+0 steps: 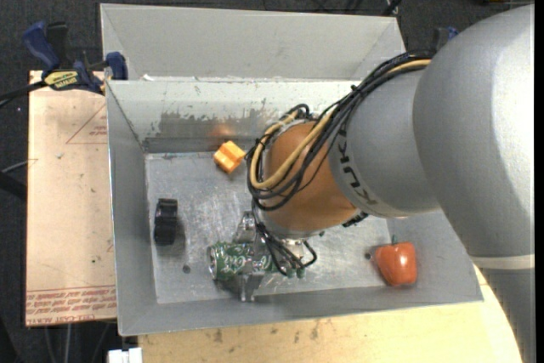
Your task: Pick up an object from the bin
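Crumpled green-and-silver packet (229,262) lies beneath the gripper (260,256), near the grey metal bin (127,183) front (clenched or released: cannot tell).

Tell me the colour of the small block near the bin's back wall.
The block is orange, clearest in the camera view.

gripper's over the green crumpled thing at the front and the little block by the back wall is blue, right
Not blue: the camera view shows the little block by the back wall is orange. The gripper is over the green crumpled thing at the front.
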Motion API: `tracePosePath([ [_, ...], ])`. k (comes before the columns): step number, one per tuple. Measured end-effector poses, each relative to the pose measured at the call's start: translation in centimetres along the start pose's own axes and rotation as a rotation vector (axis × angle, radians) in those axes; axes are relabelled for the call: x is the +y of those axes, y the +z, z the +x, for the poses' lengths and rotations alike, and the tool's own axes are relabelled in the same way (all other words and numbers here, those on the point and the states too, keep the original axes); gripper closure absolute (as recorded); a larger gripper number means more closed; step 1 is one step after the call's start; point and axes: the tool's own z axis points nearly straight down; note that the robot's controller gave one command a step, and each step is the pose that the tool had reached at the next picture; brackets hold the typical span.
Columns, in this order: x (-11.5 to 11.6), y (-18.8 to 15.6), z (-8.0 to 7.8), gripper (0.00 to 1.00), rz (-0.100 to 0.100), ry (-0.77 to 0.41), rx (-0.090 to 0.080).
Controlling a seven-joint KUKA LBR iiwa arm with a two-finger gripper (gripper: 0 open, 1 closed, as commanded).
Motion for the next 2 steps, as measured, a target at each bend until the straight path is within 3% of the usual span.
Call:
tracePosePath([
  [1, 0.1, -1.8, 0.4, 1.0, 0.001, -0.002, 0.02],
  [2, 0.1, -3.7, 0.2, 1.0, 0.0, -0.002, 0.021],
])
